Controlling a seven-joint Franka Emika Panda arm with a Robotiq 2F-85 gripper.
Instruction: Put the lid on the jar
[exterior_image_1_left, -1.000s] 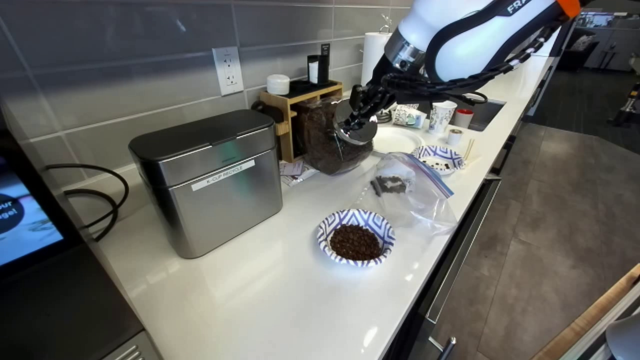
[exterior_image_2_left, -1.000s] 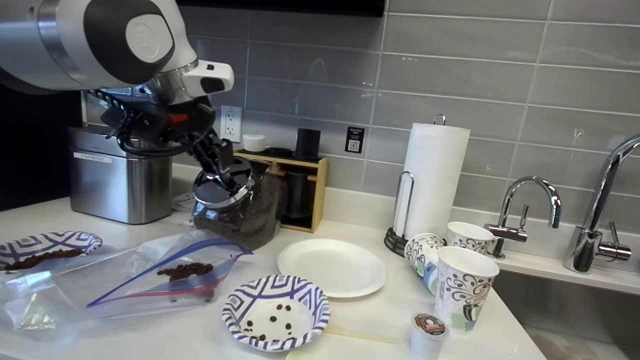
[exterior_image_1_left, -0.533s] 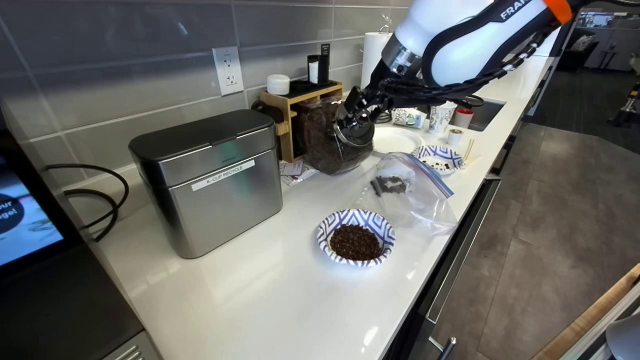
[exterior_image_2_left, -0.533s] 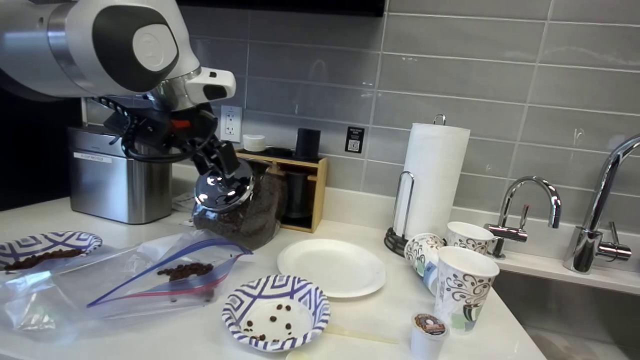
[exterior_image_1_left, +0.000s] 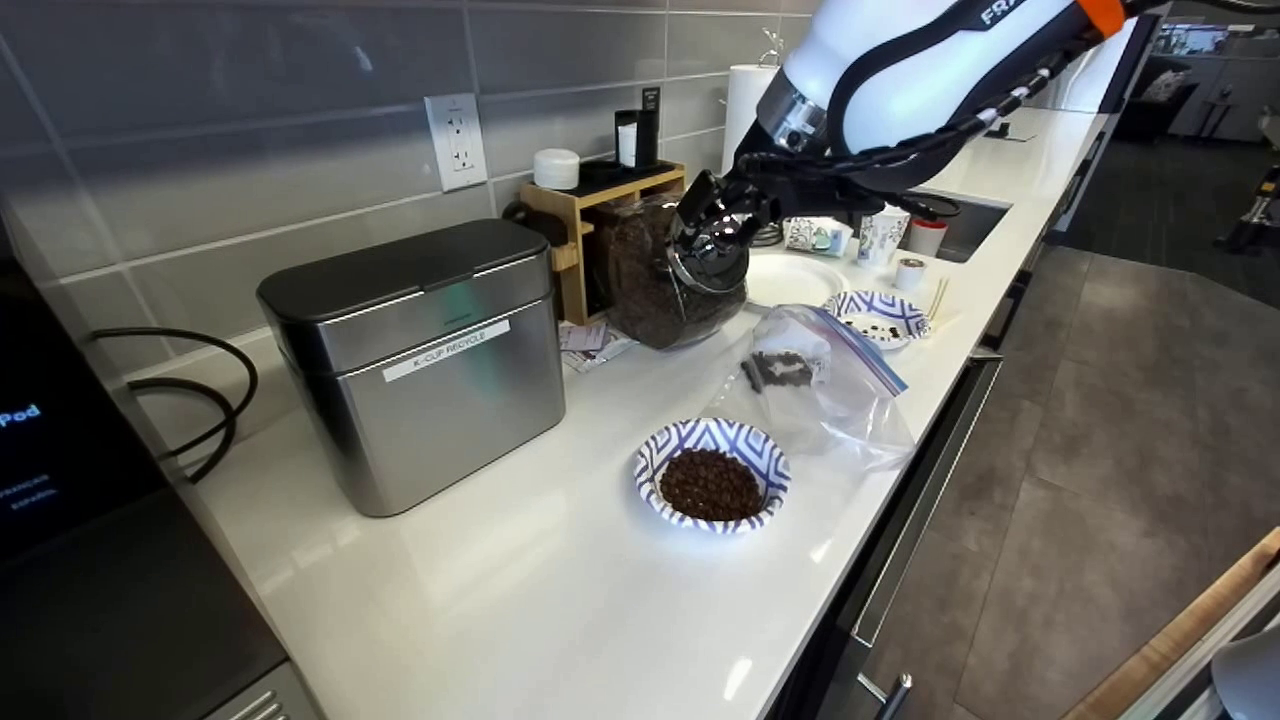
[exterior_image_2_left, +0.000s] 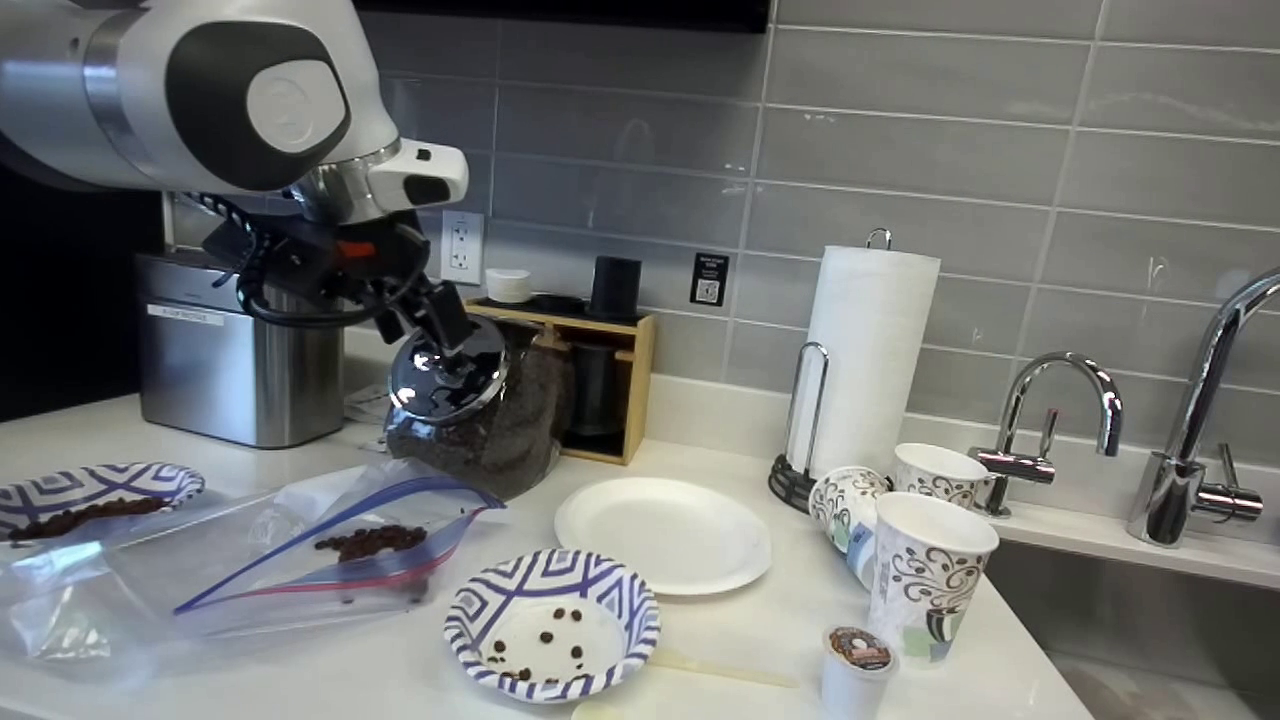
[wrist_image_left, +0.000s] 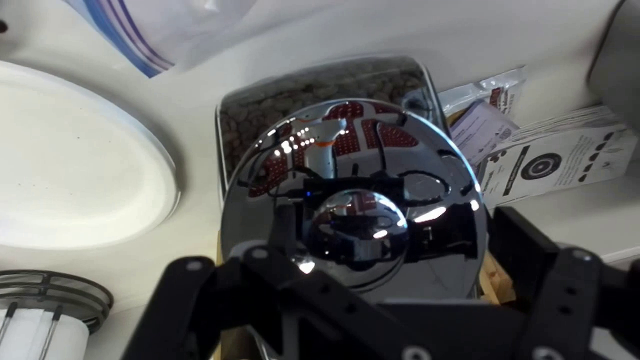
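"So why leaning like that?"

"Probably to face the slanted mouth of the large, brown-filled clear glass jar, left of centre in an exterior view."

"And with the round, mirror-bright metal lid?"

"Lying over that mouth, mid-frame in the wrist view; apparently placed, fully seated or not impossible to tell."

"Gripped?"

"Apparently not: empty and spread wide at the black two-fingered gripper, to either side of the shiny domed knob, likely for letting go."

"Posed how with the white-and-black robot arm?"

"Stretched in from the upper left in an exterior view, bent down at the wrist, angled toward the lid."
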